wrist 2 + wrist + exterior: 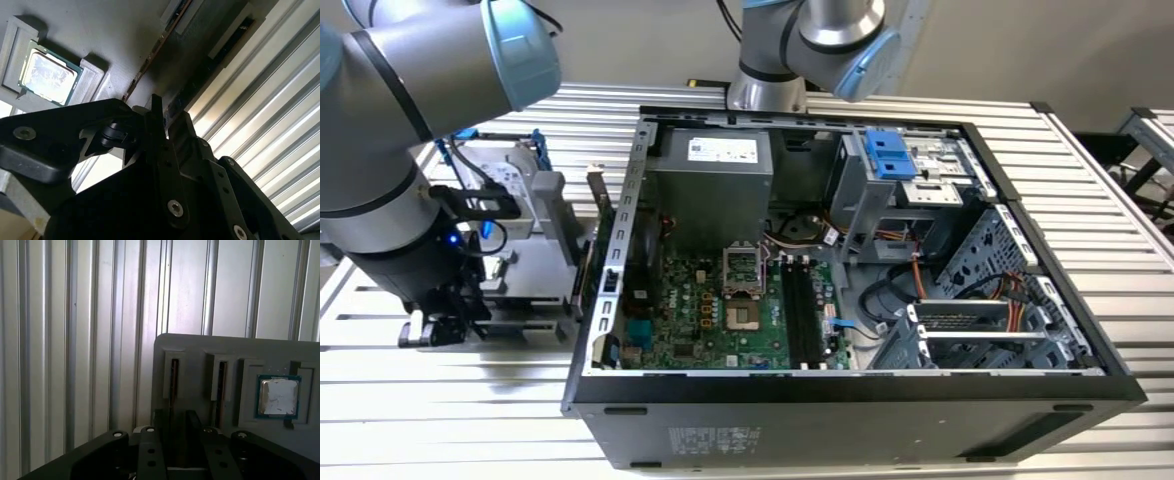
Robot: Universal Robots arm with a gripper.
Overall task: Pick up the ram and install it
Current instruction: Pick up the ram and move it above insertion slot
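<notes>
Two narrow slots are cut in the grey holder (200, 345) that sits on the ribbed metal desk (60, 340), and the ram (173, 377) stands on edge in the one nearer the holder's end. Its thin top edge is up, where it can be taken from both sides (probably the point of parking it upright rather than flat). The neighbouring slot seems to hold a second stick, though I cannot be sure. The small square processor (278, 397) lies flat in its own recess further along and is not involved.

In the first wrist view the claw (176, 432) hangs directly in line with the ram, its two fingers spread with a gap wider than the stick, one on each side of its line. As far as the pictures tell, it pinches nothing yet. The second wrist view shows the same stick (150, 56) running edge-on toward the fingers.

In the exterior view the arm is bent low over the holder, beside the open computer case (854, 390). The long memory sockets (803, 310) on the case's board are bare, so the installing is not yet done.
</notes>
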